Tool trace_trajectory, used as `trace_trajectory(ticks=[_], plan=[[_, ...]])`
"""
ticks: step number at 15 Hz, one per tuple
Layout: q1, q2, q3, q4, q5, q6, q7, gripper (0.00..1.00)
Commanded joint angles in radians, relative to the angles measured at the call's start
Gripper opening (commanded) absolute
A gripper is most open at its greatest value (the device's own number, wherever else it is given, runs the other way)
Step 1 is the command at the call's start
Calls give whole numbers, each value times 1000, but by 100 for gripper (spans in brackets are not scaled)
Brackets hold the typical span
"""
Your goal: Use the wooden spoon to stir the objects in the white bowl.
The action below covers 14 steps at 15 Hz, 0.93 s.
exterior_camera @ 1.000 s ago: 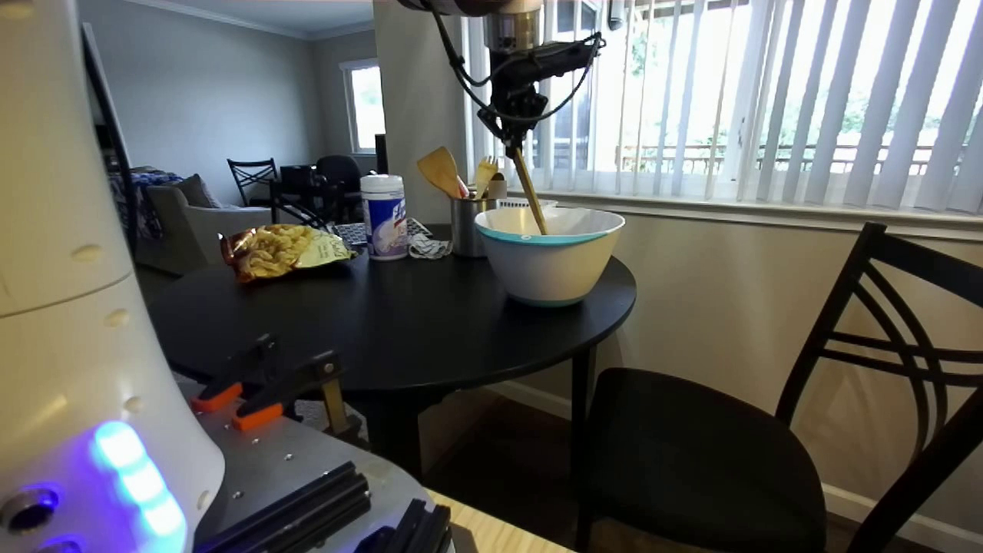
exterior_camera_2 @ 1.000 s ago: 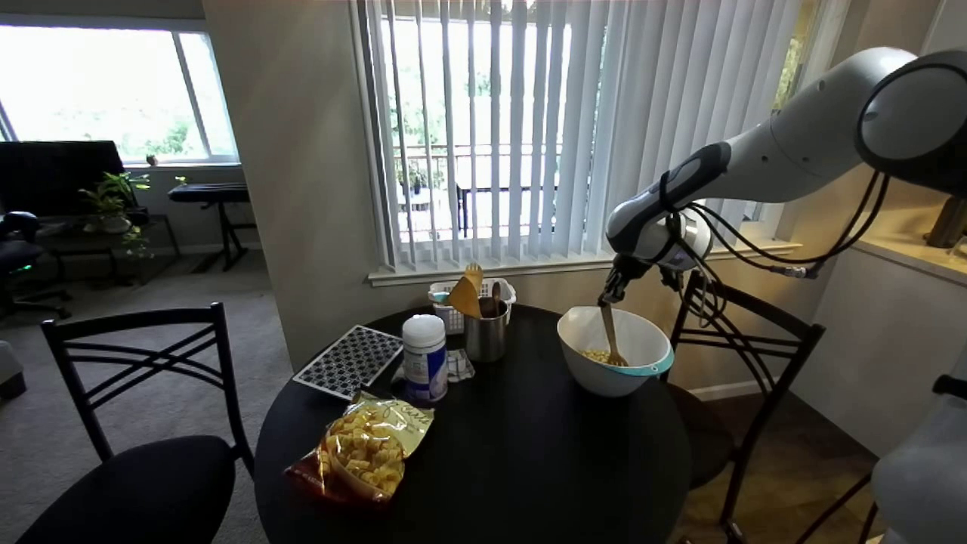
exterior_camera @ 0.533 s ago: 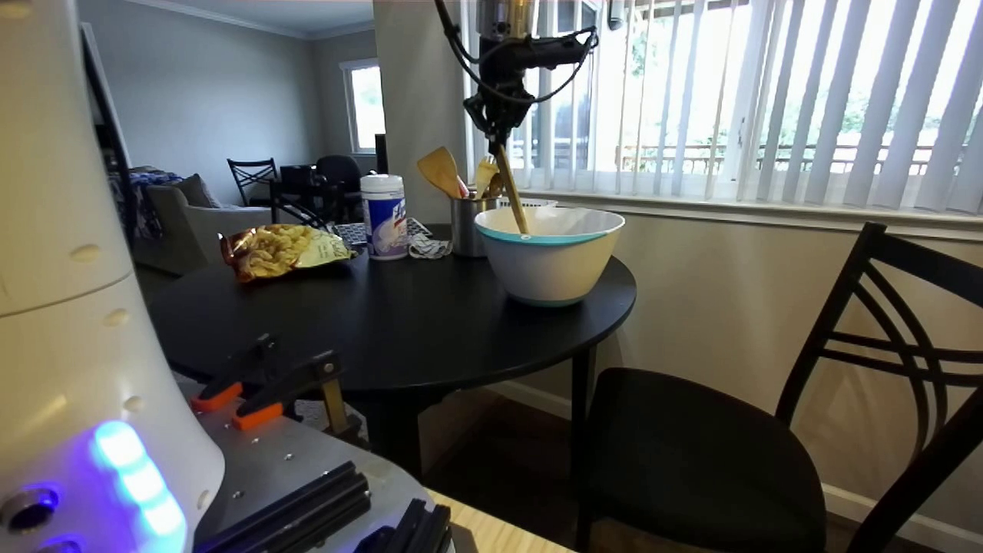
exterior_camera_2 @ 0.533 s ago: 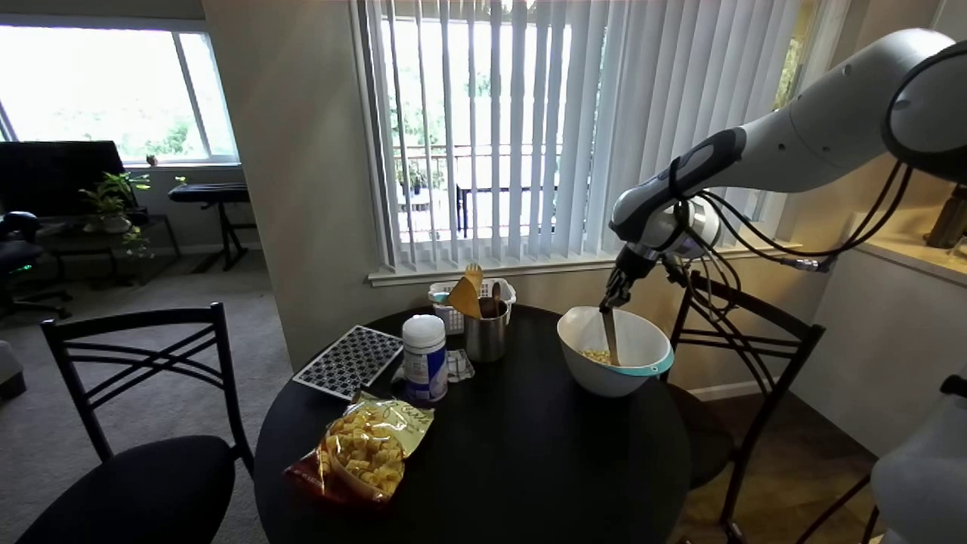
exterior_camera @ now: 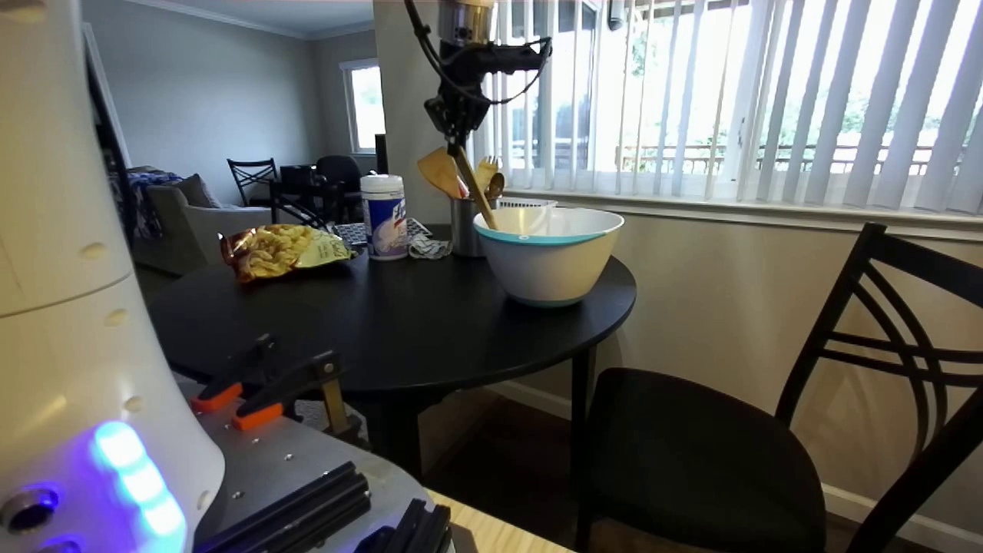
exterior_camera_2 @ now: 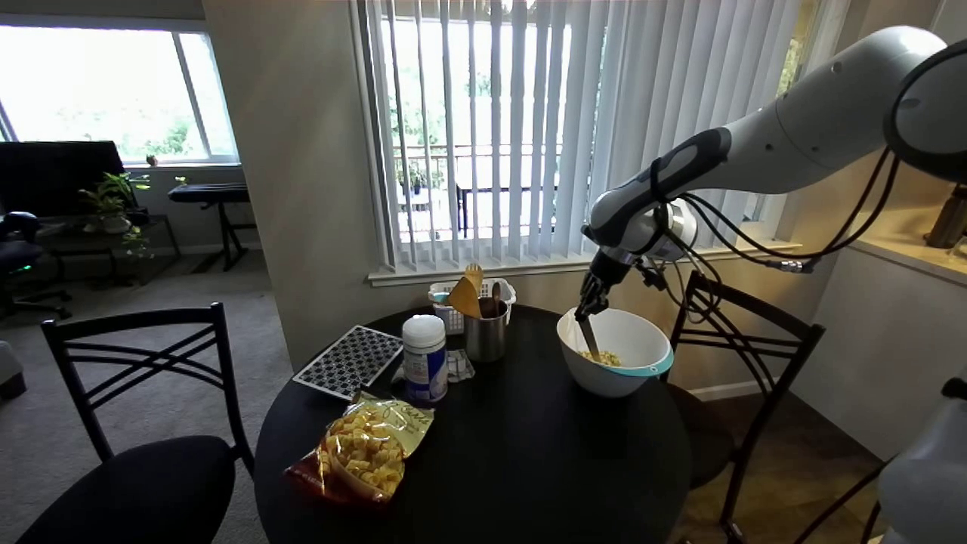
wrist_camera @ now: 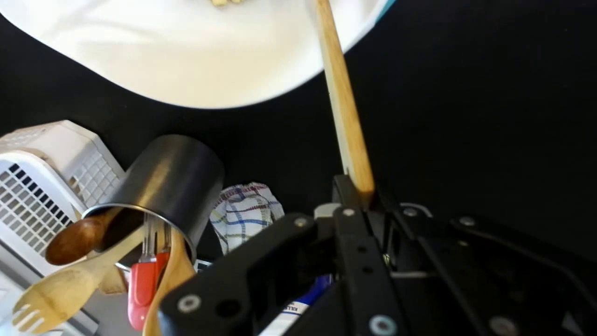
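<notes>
My gripper (exterior_camera: 455, 146) is shut on the top of the wooden spoon (exterior_camera: 476, 188) and holds it tilted, with its lower end down in the white bowl (exterior_camera: 553, 265). In an exterior view the gripper (exterior_camera_2: 582, 311) is above the bowl's left rim, and the spoon (exterior_camera_2: 589, 338) reaches into small pale-yellow pieces (exterior_camera_2: 608, 358) in the bowl (exterior_camera_2: 604, 381). In the wrist view the spoon handle (wrist_camera: 343, 100) runs from between the fingertips (wrist_camera: 346, 189) over the rim into the bowl (wrist_camera: 210, 70). The spoon's head is hidden or out of frame.
A metal canister (exterior_camera_2: 486, 340) with wooden utensils and a white basket (exterior_camera_2: 453, 321) stand close beside the bowl. A wipes tub (exterior_camera_2: 425, 366), a cloth (wrist_camera: 247, 212) and a snack bag (exterior_camera_2: 370, 453) are on the black round table (exterior_camera_2: 529, 468). A chair (exterior_camera: 699, 453) stands by the table.
My gripper has moved left in both exterior views, carrying the spoon's handle to the bowl's left rim. The spoon's lower end has moved left through the pieces. The bowl stays nearly in place.
</notes>
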Motion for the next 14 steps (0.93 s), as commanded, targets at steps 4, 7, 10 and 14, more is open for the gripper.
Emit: trace_trajectory(ticks=[4,7,10,14], plan=[[34,-10,24,12,16,-22,-19,5],[27,-11,26,26,79,-7,-44,5],[21,-8,24,32,157,27,-48,5],[10,0,20,35,308,51,-91,5]])
